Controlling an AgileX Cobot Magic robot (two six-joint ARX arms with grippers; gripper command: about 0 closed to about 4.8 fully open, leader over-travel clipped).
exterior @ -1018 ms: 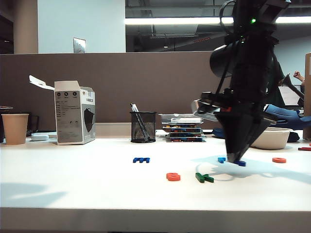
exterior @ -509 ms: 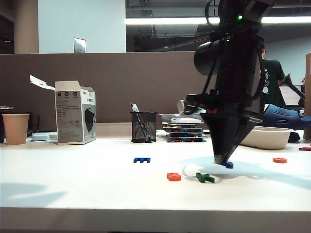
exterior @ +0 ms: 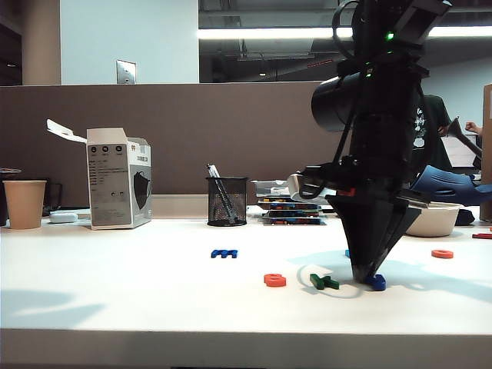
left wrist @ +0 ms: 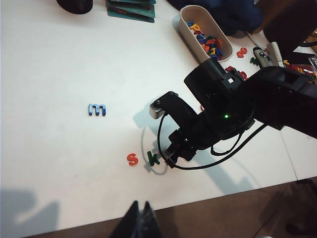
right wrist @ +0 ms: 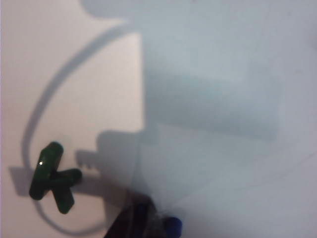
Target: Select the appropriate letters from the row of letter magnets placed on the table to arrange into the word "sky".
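On the white table [exterior: 138,292] the orange-red "s" [exterior: 274,280] and the green "k" [exterior: 324,281] lie side by side near the front. My right gripper [exterior: 367,278] points straight down just right of the "k", shut on the dark blue "y" [exterior: 376,282], which sits at table level. In the right wrist view the "k" [right wrist: 52,177] lies beside the blurred right gripper [right wrist: 141,223], and a bit of the "y" [right wrist: 172,226] shows at its tip. My left gripper [left wrist: 140,218] hangs shut and empty beyond the table's front edge, looking at the "s" [left wrist: 132,159] and "k" [left wrist: 153,158].
The dark blue "m" [exterior: 224,253] and the orange-red ring [exterior: 442,254] lie farther back; a light blue letter [exterior: 347,253] peeks out behind the right arm. Along the back stand a pen cup [exterior: 227,201], a carton [exterior: 119,188], a paper cup [exterior: 24,204], stacked boxes [exterior: 290,206] and a white tub of letters [left wrist: 205,37].
My right gripper has carried the dark blue "y" a short way toward the front and down, ending just right of the green "k". The left arm has stayed still.
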